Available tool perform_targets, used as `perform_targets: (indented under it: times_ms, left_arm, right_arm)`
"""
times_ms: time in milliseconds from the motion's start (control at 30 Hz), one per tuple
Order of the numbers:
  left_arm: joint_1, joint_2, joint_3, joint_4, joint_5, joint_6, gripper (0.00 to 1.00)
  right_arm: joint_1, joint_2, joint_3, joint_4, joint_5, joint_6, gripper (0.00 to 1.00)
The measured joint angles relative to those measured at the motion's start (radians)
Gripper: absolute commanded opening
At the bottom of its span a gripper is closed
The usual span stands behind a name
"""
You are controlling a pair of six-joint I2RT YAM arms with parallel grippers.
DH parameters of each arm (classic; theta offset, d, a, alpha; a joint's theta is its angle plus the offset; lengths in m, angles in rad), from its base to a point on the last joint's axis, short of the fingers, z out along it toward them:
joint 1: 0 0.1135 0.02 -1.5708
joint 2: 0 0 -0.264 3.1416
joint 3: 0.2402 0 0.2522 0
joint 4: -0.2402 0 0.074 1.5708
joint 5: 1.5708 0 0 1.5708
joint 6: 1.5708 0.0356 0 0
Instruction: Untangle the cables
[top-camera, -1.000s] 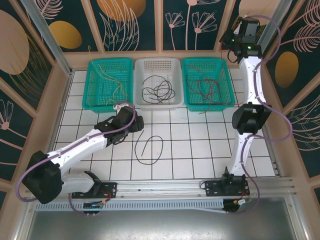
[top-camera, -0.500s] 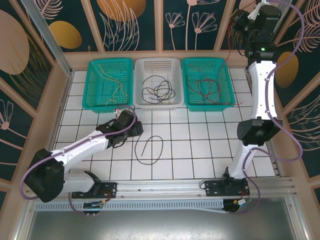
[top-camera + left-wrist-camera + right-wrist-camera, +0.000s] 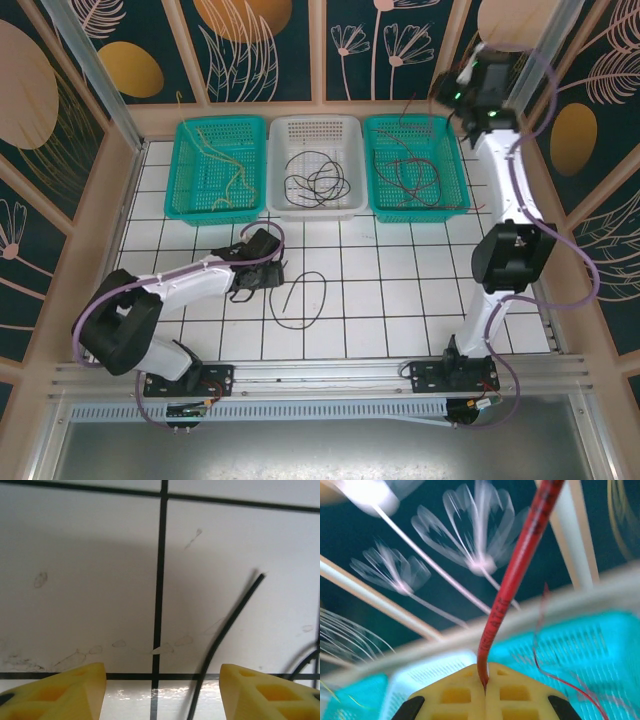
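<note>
One black cable (image 3: 326, 290) lies in a loose loop on the white tiled table. My left gripper (image 3: 268, 276) is low over the tiles at that loop's left side. In the left wrist view its yellow fingers (image 3: 62, 690) stand apart, and the black cable's free end (image 3: 227, 625) runs between them, nearer the right one and touching neither. My right gripper (image 3: 452, 97) is raised at the back, above the right teal basket (image 3: 418, 214). It is shut on a red cable (image 3: 520, 565) that rises from the tips of the right gripper (image 3: 485, 686).
Three baskets stand in a row at the back. The left teal basket (image 3: 215, 216) holds yellow cables (image 3: 232, 165), the white basket (image 3: 315, 213) black cables (image 3: 318, 183), the right teal one red cables (image 3: 400, 178). Patterned walls enclose the table.
My left gripper has dropped toward the black cable's end and its jaws have narrowed. The right arm remains high at the back above the right basket, still holding the red cable.
</note>
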Motion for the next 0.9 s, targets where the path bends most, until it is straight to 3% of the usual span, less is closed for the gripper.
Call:
perform_targets:
  times_ms: [133, 167, 300, 467, 700, 900]
  left_arm:
    - [-0.010, 0.028, 0.012, -0.042, -0.007, 0.012, 0.59]
    - [-0.014, 0.031, 0.014, -0.050, -0.010, 0.016, 0.59]
    - [-0.028, 0.031, 0.016, -0.070, -0.016, 0.023, 0.60]
    - [-0.041, 0.045, 0.017, -0.069, -0.016, 0.023, 0.59]
    - [-0.056, 0.074, 0.034, -0.057, -0.015, 0.023, 0.48]
    - [-0.079, 0.105, 0.063, -0.063, -0.024, 0.026, 0.38]
  right_arm:
    - [0.041, -0.003, -0.276, -0.007, 0.031, 0.000, 0.38]
    - [0.042, -0.007, -0.316, -0.008, 0.035, -0.005, 0.42]
    - [0.037, -0.083, -0.448, -0.008, 0.055, -0.001, 0.46]
    - [0.070, -0.260, -0.491, -0.007, 0.093, -0.013, 0.53]
    - [0.243, -0.544, -0.557, -0.024, 0.179, -0.032, 0.53]
    - [0.292, -0.732, -0.673, -0.069, 0.229, -0.022, 0.53]
